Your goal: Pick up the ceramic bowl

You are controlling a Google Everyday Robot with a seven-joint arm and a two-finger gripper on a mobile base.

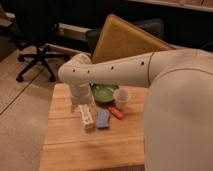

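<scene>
The ceramic bowl [104,92] is round, shallow and green with a darker rim. It sits near the far edge of the wooden table [65,145]. A small whitish plastic cup [121,97] stands just right of it. My white arm reaches in from the right and bends down at the table's far left. My gripper [83,102] hangs below the wrist, just left of the bowl.
A white box [86,116], a blue packet [103,119] and an orange item [116,112] lie in front of the bowl. A yellow panel [125,40] leans behind the table. A black office chair [35,55] stands at far left.
</scene>
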